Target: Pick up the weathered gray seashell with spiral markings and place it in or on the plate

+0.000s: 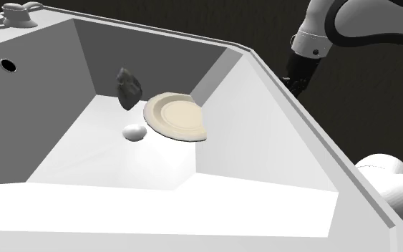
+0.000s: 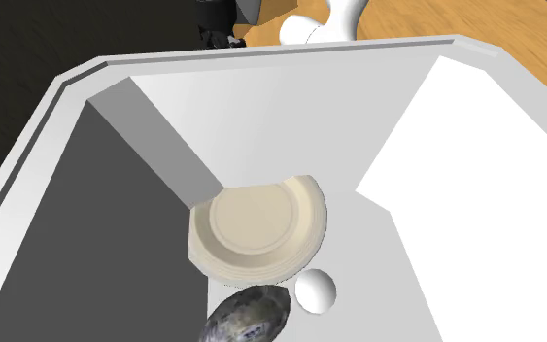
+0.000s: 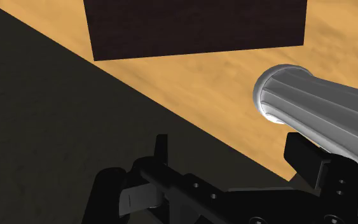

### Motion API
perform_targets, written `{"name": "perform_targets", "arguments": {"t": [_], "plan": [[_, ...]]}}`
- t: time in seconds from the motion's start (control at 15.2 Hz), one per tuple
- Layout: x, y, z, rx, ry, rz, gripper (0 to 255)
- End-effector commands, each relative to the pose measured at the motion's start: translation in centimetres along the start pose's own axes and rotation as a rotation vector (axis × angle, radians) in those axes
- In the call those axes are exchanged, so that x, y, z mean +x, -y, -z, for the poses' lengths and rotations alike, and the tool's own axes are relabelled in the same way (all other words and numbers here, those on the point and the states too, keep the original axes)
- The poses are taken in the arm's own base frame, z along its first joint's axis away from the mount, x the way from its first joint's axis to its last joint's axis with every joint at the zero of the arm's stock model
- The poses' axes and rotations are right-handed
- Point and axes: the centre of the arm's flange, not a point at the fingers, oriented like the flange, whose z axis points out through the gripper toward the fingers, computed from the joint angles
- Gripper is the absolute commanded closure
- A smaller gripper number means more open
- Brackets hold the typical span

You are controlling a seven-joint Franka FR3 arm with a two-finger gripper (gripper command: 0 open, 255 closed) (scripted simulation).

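Fingers apart and empty; sink holds grey seashell, cream plate, white ball.

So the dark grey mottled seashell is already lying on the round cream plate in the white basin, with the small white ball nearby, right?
Not quite: the dark grey mottled seashell lies beside the round cream plate, not on it, as the shoulder view shows. Both are in the white basin, with the small white ball nearby.
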Motion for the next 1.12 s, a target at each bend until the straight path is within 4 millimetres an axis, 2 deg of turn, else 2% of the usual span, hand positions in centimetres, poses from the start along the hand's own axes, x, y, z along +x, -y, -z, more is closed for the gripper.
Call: {"name": "perform_targets", "arguments": {"t": [0.0, 0.4, 0.46, 0.53, 0.92, 0.99, 1.06], "plan": [[0.0, 0.0, 0.0, 0.000, 0.000, 0.000, 0], [2.1, 6.5, -0.5, 0.044, -0.075, 0.003, 0], [0.6, 2.3, 0.4, -0.207, 0.018, 0.006, 0], [0.6, 2.3, 0.4, -0.207, 0.018, 0.006, 0], [1.5, 8.9, -0.2, -0.147, -0.081, -0.083, 0], [0.4, 3.8, -0.8, -0.433, 0.041, -0.088, 0], [0.4, 3.8, -0.8, -0.433, 0.041, -0.088, 0]]}}
